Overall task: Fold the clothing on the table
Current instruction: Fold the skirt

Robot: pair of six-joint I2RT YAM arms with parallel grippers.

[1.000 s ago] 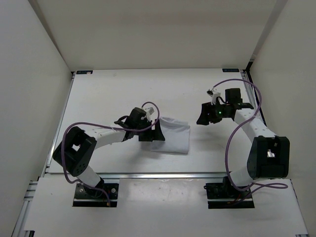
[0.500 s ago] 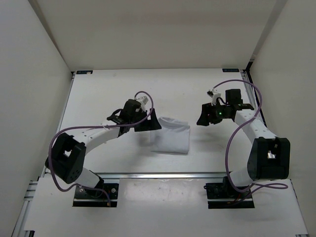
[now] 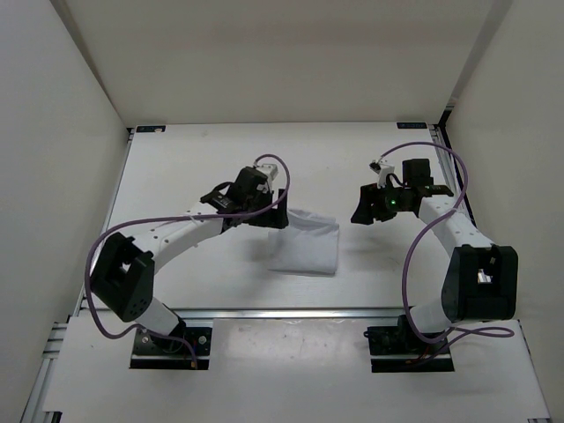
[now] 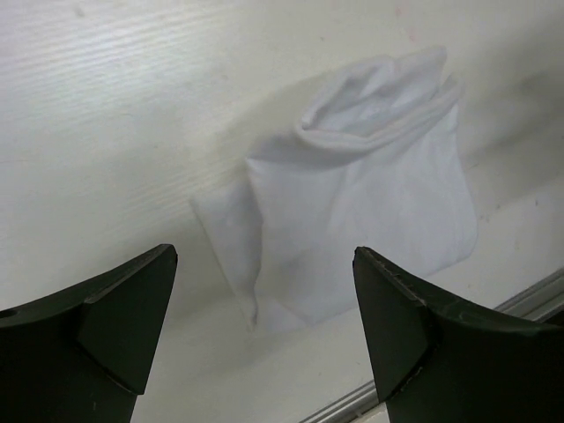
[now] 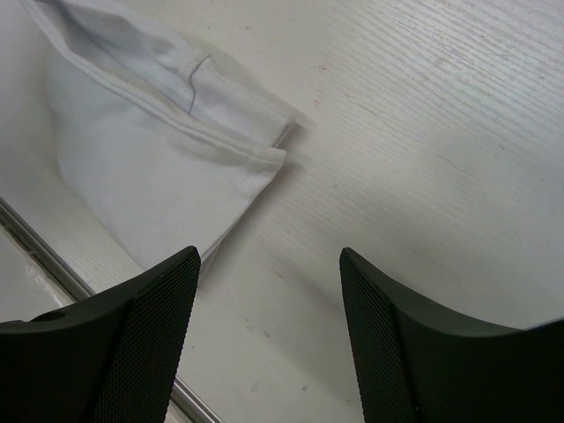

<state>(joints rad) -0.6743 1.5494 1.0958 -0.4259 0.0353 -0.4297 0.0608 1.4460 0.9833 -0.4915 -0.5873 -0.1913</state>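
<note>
The black left gripper (image 3: 268,216) hides the far-left corner of the small white soft cloth (image 3: 308,248). The right wrist view's upper-left corner also crops it.

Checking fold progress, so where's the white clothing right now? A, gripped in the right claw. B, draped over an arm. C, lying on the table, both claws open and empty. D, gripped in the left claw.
C: the clothing lies on the table, and the left claw and right claw both stand open with nothing between their fingers.
</note>
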